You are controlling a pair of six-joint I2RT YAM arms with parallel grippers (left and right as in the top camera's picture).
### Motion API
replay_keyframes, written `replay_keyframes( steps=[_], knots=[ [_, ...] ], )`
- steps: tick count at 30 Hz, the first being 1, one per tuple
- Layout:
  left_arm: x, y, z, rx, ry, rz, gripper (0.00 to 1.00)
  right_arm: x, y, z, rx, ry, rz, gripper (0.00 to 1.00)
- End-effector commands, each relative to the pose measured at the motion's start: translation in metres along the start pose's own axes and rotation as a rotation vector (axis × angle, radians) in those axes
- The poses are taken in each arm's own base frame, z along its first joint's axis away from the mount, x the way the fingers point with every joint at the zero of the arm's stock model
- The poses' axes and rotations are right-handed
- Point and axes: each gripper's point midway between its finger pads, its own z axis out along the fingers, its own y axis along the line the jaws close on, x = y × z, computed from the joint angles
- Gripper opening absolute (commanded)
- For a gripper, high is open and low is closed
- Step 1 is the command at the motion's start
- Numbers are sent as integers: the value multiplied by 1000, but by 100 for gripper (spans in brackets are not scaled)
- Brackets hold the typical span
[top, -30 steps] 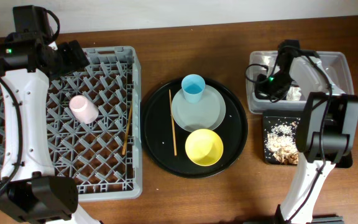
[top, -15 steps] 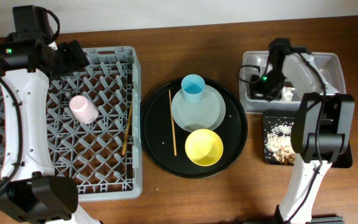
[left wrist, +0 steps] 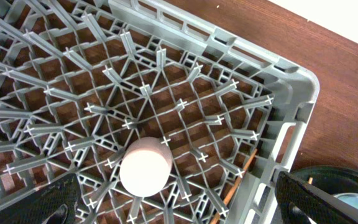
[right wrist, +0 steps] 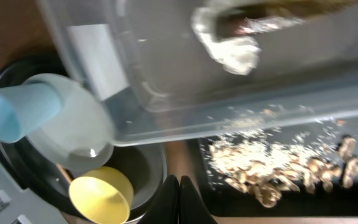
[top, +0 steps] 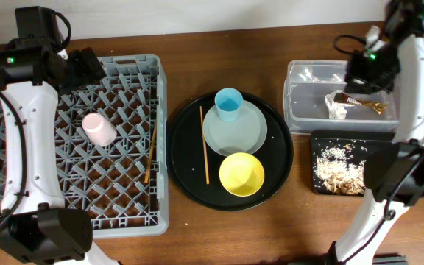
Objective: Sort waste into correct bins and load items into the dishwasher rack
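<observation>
Left end effector hovers over the dishwasher rack at its 11 o'clock corner, fingers spread wide and released, holding nothing. Pink cup stands upside down on the rack lattice, right of centre. One chopstick rests in the rack along its 3 o'clock wall. On the counter just right of the rack sits a round black tray, with the second chopstick lying at its 9 o'clock side. Grey plate takes the tray's 12 o'clock half, with the light blue cup standing at the plate's 11 o'clock edge. Yellow bowl is upright at the tray's 6 o'clock. Clear tub holds the white napkin and, at its 3 o'clock, the brown-and-gold wrapper. Right end effector is above the tub, fingers clenched together, empty. The black rectangular tray touches the tub's 6 o'clock side and holds the food scraps.
</observation>
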Motion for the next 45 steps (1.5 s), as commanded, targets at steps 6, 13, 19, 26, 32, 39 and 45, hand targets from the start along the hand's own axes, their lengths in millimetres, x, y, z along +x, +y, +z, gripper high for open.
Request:
replay_keyframes(
  steps=[6, 13, 19, 26, 32, 39, 45],
  knots=[
    [-5, 0, -13, 16, -29, 8, 99, 101, -31, 10, 41, 146, -23, 15],
    [-5, 0, -13, 16, -29, 8, 99, 158, -41, 32, 15, -96, -89, 86],
    [-5, 0, -13, 16, -29, 8, 99, 152, -33, 68, -29, -161, -142, 57],
    [-5, 0, -13, 16, -29, 8, 99, 133, -16, 130, 68, -52, -275, 63],
    [-5, 0, -13, 16, -29, 8, 99, 124, -8, 155, 109, -43, -330, 53],
    [-5, 0, -13, 16, -29, 8, 99, 138, -19, 173, 134, 1, -328, 40],
    [-5, 0, -13, 16, -29, 8, 99, 144, -25, 184, 141, 5, -328, 17]
  ],
)
